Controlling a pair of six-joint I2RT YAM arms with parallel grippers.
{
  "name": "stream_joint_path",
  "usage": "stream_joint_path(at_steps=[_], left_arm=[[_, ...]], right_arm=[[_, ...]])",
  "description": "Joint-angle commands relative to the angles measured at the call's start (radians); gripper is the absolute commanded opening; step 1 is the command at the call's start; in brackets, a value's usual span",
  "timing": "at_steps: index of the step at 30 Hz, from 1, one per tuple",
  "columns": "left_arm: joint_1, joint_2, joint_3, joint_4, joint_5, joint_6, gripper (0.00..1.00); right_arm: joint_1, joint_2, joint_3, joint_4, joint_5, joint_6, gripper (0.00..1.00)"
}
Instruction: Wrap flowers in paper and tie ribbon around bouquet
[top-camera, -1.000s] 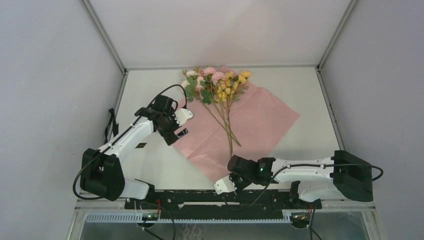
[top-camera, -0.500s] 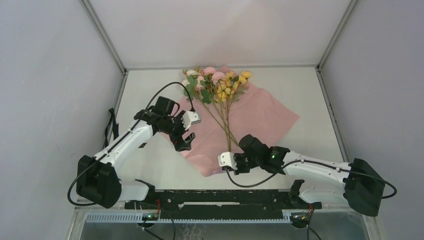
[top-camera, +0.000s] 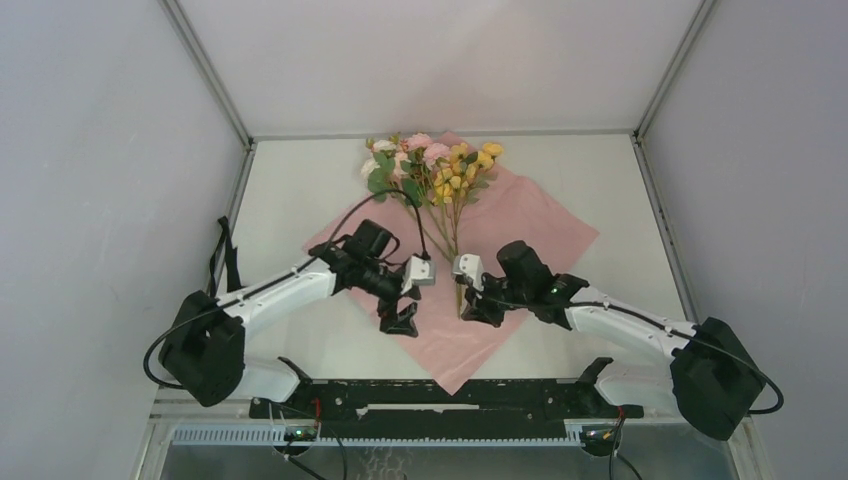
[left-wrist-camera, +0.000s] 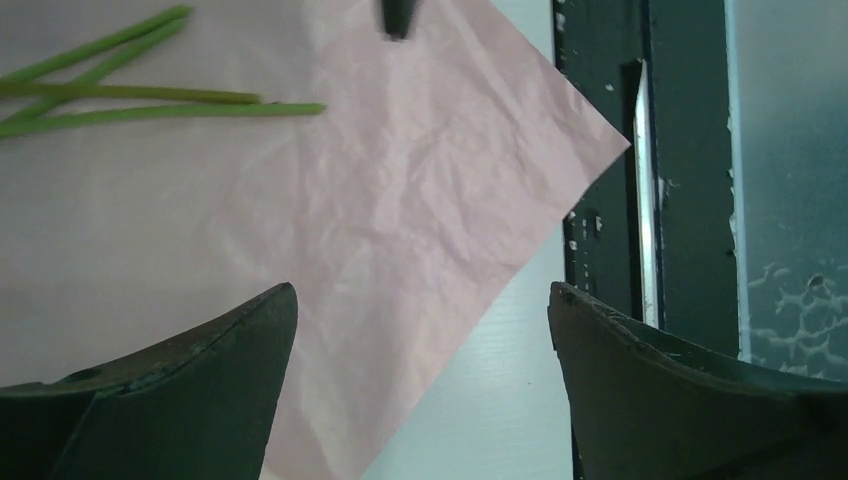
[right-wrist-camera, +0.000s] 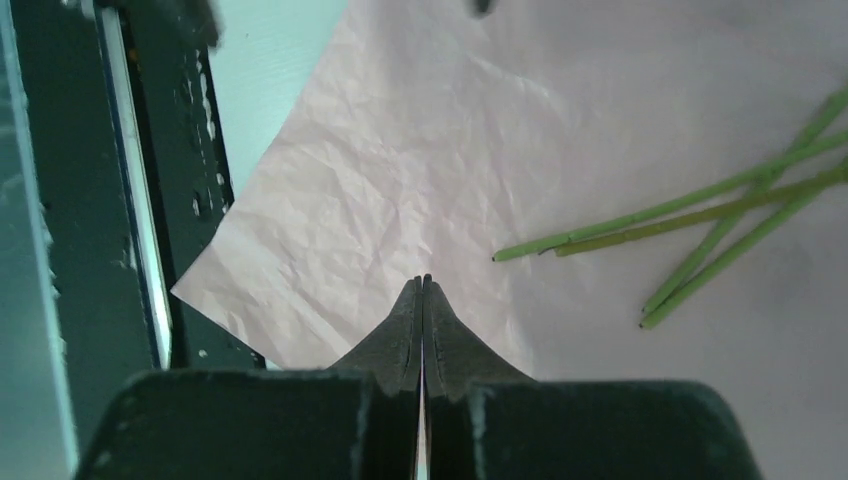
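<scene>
Top external view shows the flowers (top-camera: 430, 165) lying on the pink paper (top-camera: 530, 225), blooms at 12 o'clock. The left claw (top-camera: 400, 322) gapes wide at 9 o'clock of the stalks (top-camera: 452, 250); the right claw (top-camera: 472, 308) at 3 o'clock is closed on nothing. Pinch only paper, then fold it gently over the stalks.

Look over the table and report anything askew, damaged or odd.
Nothing is spilled or broken. The paper is crinkled and lies cornerwise, its near corner reaching the black rail. The flowers lie on it, stalks splayed. A black ribbon is in view at the table's left edge.
</scene>
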Motion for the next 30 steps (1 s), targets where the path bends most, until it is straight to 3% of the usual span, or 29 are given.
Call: stream_joint_path(at_steps=[1,6,10,14,17,20,22,24,30], left_arm=[[-0.158,-0.028,-0.047,0.037,-0.14,0.105,1.0],[-0.372,0.004,-0.077,0.02,-0.404,0.217,1.0],[-0.527,0.015,-0.14,0.088,-0.57,0.29,1.0],[-0.574,0.054,-0.153,0.159,-0.687,0.314,1.0],[-0.575,0.072,-0.16,0.195,-0.709,0.3,0.99],[-0.574,0.082,-0.179,0.226,-0.714,0.289,0.94],[-0.575,0.083,-0.197,0.257,-0.726,0.294,0.87],[-0.574,0.085,-0.212,0.274,-0.743,0.297,0.74],[-0.574,0.079,-0.23,0.298,-0.769,0.289,0.4]], right_arm=[[-0.061,-0.039,0.037,0.051,0.023,0.22,0.0],[-0.136,-0.067,0.037,0.02,0.142,0.64,0.09],[-0.16,0.039,0.037,-0.129,0.187,0.88,0.15],[-0.135,0.145,0.037,-0.227,0.181,0.947,0.2],[-0.029,0.086,0.036,-0.314,0.316,0.989,0.26],[0.022,0.03,0.016,-0.369,0.347,1.019,0.3],[0.024,0.003,-0.003,-0.38,0.333,1.026,0.31],[0.01,-0.022,-0.021,-0.363,0.302,1.018,0.32],[-0.048,-0.128,-0.026,-0.164,0.122,0.861,0.37]])
